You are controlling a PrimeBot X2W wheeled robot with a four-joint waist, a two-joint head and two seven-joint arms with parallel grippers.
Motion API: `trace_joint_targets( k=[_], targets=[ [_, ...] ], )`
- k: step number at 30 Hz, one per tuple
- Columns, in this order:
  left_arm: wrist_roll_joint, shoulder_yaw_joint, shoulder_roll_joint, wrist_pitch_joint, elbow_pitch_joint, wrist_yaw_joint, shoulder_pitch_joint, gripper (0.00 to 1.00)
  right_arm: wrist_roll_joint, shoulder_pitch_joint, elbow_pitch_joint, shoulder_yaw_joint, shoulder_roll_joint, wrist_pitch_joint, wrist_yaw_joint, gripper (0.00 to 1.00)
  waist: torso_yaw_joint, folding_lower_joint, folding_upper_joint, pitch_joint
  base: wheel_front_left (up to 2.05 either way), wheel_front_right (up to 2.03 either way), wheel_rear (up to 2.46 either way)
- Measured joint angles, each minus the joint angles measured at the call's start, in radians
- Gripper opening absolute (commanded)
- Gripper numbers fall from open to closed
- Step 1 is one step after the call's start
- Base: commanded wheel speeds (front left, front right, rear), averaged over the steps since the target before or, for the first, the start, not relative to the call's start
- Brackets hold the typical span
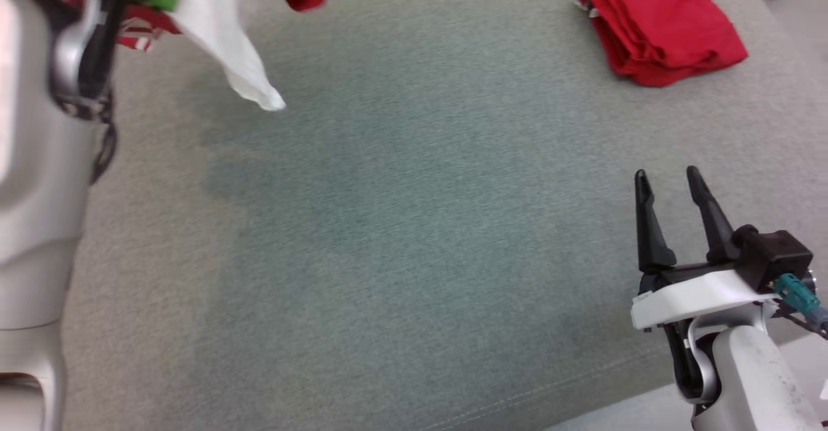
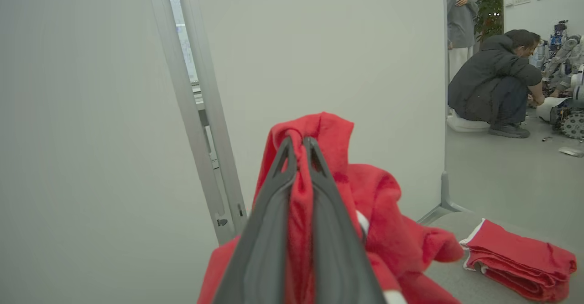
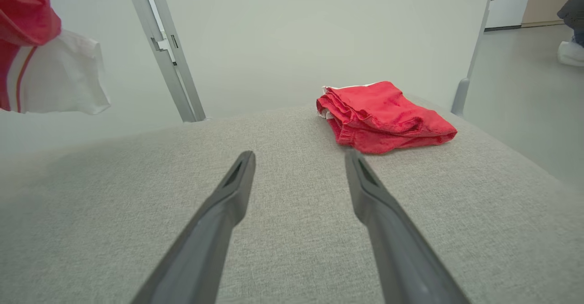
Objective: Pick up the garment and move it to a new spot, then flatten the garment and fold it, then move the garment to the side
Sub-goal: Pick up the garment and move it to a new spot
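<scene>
Garment (image 3: 50,76) lengthwise vertical, white end down

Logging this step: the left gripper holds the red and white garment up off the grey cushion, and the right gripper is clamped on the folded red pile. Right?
Not quite. The right gripper is open and empty, fingers spread over the grey cushion, clear of the folded red pile, as the right wrist view shows. The left gripper does hold the red and white garment up.
</scene>
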State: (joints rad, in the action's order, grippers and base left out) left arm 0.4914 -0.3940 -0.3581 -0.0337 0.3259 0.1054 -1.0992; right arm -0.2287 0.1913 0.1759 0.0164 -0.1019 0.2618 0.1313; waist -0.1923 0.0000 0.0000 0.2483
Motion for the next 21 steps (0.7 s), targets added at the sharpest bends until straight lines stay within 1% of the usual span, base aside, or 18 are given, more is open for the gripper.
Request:
trace_joint_targets(
  k=[3, 6, 11, 16, 21],
  targets=[
    [-0.002, -0.048, 0.038, -0.02, -0.035, 0.001, 0.0, 0.0, -0.007, -0.002, 0.004, 0.012, 0.015, 0.0, 0.0, 1.0, -0.04, 0.0, 0.0, -0.008, 0.0, 0.0, 0.0],
    [-0.004, -0.085, 0.062, -0.034, -0.062, 0.004, 0.009, 0.0, -0.011, -0.002, 0.006, 0.03, 0.028, 0.001, 0.0, 1.0, -0.078, 0.0, 0.0001, -0.012, 0.0, 0.0, 0.0],
    [0.01, -0.129, 0.108, -0.035, -0.068, -0.003, 0.109, 0.0, -0.016, -0.005, 0.007, 0.04, 0.037, 0.001, 0.0, 1.0, -0.129, 0.0, 0.0, -0.015, 0.0, 0.0, 0.0],
    [0.045, -0.148, 0.128, 0.001, -0.017, -0.022, 0.255, 0.0, -0.018, -0.007, 0.01, 0.057, 0.045, 0.001, 0.0, 1.0, -0.156, 0.0, 0.0, -0.009, 0.0, 0.0, 0.0],
    [0.055, -0.169, 0.137, 0.058, 0.061, -0.036, 0.396, 0.0, -0.022, -0.007, 0.017, 0.072, 0.049, 0.001, 0.0, 1.0, -0.16, 0.0, 0.0, -0.002, 0.0, 0.0, 0.0]
  ],
)
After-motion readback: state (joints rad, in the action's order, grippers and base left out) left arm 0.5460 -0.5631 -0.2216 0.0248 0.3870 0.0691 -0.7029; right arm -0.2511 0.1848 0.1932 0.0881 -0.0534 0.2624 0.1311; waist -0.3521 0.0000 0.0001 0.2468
